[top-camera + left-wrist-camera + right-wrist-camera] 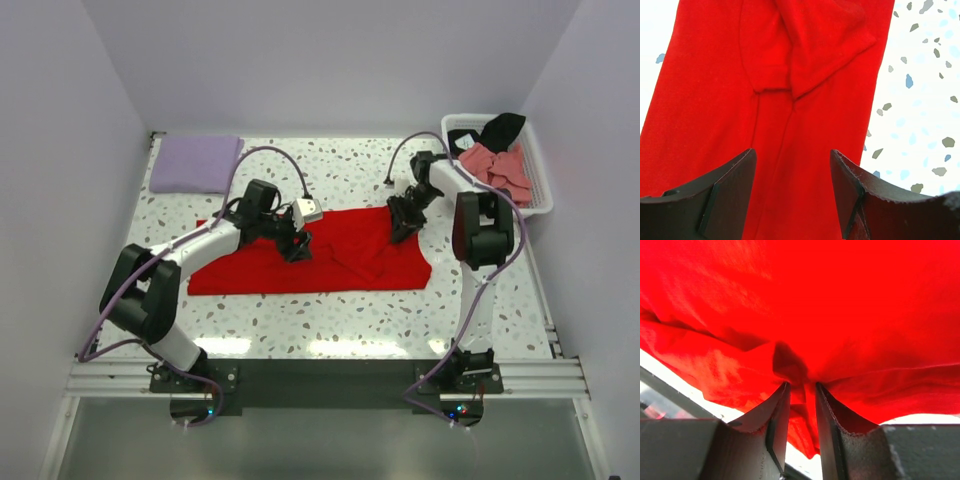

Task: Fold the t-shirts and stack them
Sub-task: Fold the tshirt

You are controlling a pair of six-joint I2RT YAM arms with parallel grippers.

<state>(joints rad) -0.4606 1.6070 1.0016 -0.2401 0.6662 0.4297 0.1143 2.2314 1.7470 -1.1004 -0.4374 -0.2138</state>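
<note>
The red t-shirt lies in the middle of the counter, stretched out left to right as a long band. Its far side is already doubled over, so it looks to be midway through its fold. In the left wrist view a sleeve and a seam lie flat over the body of the shirt.

The right fingers are closed on a bunched fold of the red cloth at the shirt's far right corner. The fabric puckers into the narrow gap between them and drapes off to both sides. That hold probably serves to lift the right end and carry it across.

The left fingers stand apart just above the middle-left of the shirt and hold nothing. Flat red cloth shows between them. Their position suggests they are about to pin the cloth or take their own pinch, so the shirt does not slide while the other end moves.

A lavender t-shirt sits folded at the far left corner, well apart from the red one. It likely marks where the stack goes.

At the far right a white basket holds a salmon-pink t-shirt and a black t-shirt, both crumpled and waiting for their turn.
</note>
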